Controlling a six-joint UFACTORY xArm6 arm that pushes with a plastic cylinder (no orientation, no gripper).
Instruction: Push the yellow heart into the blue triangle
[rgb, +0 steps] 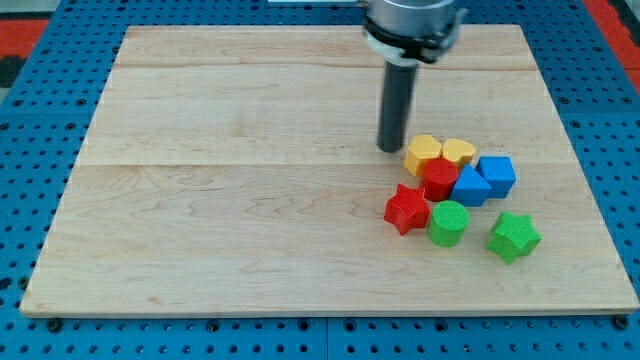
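The yellow heart lies in a tight cluster at the view's right, just above the blue triangle and touching it. A yellow hexagon sits directly left of the heart. A red block sits below both yellow blocks, against the triangle's left side. A blue cube is right of the heart and the triangle. My tip rests on the board just left of the yellow hexagon, a small gap away, and up-left of the cluster.
A red star lies below-left of the cluster. A green cylinder is beside it and a green star lies further right. The wooden board lies on a blue perforated table.
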